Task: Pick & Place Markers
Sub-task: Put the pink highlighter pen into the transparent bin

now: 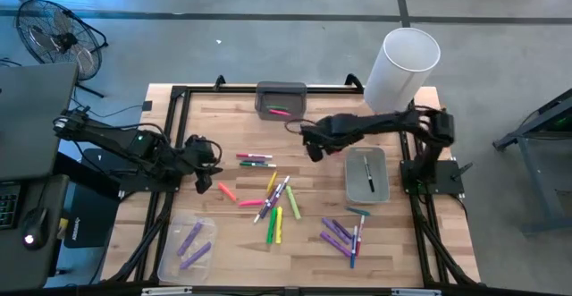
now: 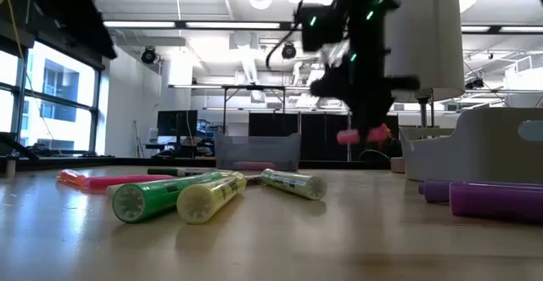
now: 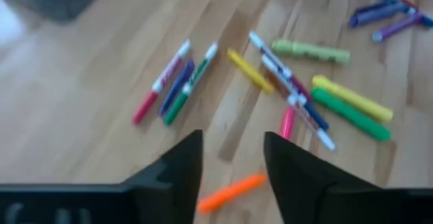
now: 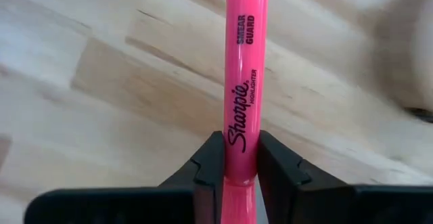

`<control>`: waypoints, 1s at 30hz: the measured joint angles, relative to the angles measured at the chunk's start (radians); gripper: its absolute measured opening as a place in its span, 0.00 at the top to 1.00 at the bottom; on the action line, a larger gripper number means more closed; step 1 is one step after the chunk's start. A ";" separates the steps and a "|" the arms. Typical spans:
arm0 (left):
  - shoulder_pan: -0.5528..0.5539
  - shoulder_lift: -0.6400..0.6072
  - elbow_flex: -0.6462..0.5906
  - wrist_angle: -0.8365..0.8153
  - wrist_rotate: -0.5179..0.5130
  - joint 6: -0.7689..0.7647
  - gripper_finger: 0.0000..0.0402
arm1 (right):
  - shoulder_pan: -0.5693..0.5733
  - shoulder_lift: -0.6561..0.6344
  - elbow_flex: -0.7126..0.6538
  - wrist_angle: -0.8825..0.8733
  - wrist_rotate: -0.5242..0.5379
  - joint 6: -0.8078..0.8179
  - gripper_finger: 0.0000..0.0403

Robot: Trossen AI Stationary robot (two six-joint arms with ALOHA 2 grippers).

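Observation:
Many markers lie loose on the wooden table point(image 1: 232, 117): a mixed heap point(image 1: 275, 199) in the middle, thin ones point(image 1: 255, 160) behind it, purple ones point(image 1: 338, 236) toward the front right. My right gripper point(image 4: 241, 143) hangs above the table's middle point(image 1: 313, 147), shut on a pink highlighter point(image 4: 245, 61). My left gripper point(image 3: 233, 149) stands open over the table's left part point(image 1: 213, 162), with nothing between its fingers. An orange marker point(image 3: 230, 191) lies on the wood below it. My right gripper pinches the pink highlighter's barrel point(image 4: 241, 158) between its two fingers, about mid-length, at the printed name. The fingers come steeply from above and lie across it. The highlighter point(image 2: 349, 136) sticks out on both sides of the fingers, roughly level and lifted clear of the table.
A grey tray point(image 1: 281, 93) at the far middle holds a pink and a green marker. A second grey tray point(image 1: 382, 175) at the right holds a dark marker. A clear tray point(image 1: 174, 258) at the front left holds purple markers. A white cylinder point(image 1: 402, 63) stands at the far right.

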 joint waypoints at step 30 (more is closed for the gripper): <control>0.001 0.486 0.115 1.311 -0.071 0.446 0.48 | 0.423 -0.271 0.003 0.972 0.179 -0.684 0.86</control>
